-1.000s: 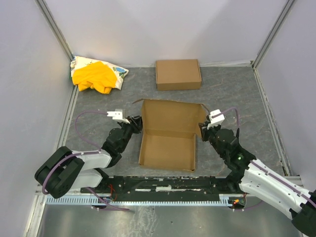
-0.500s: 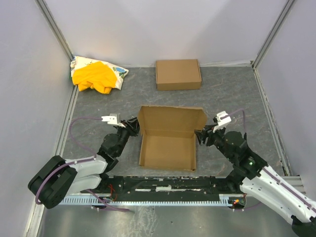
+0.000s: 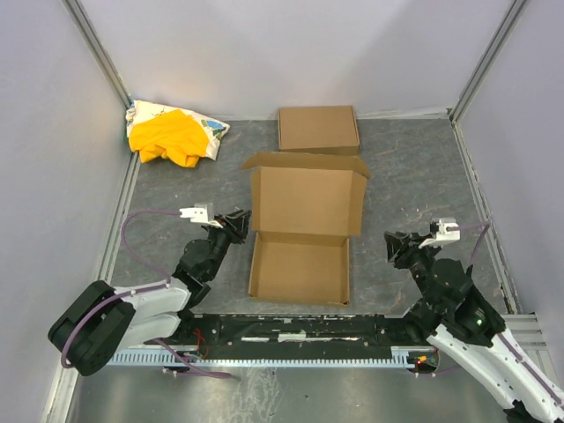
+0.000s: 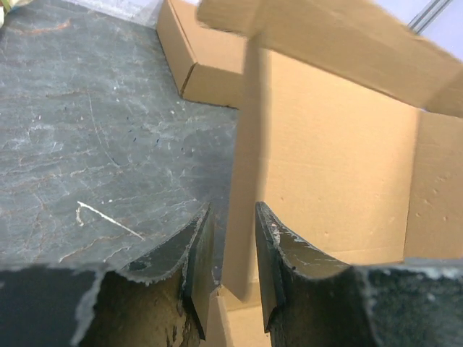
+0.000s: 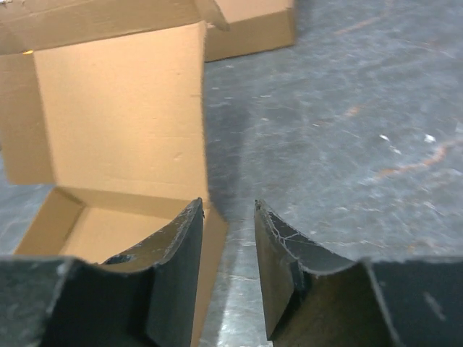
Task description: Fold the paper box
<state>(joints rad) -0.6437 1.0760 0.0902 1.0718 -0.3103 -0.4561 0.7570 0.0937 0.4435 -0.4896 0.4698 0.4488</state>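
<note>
— How do the arms sit?
— The left gripper (image 3: pixel 240 221) reaches low and forward, jaws parted at the left side flap of the paper box (image 3: pixel 304 231). The right gripper (image 3: pixel 397 247) hangs apart from the box, which is off to its left, jaws parted and empty.
— The box?
— A shallow tray, lid standing upright.

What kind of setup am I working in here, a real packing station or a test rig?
Likely a lab test cell: plain grey panel walls enclose a dark stone-look table, and only props lie on it, the paper box, a second box and a yellow cloth bundle.
</note>
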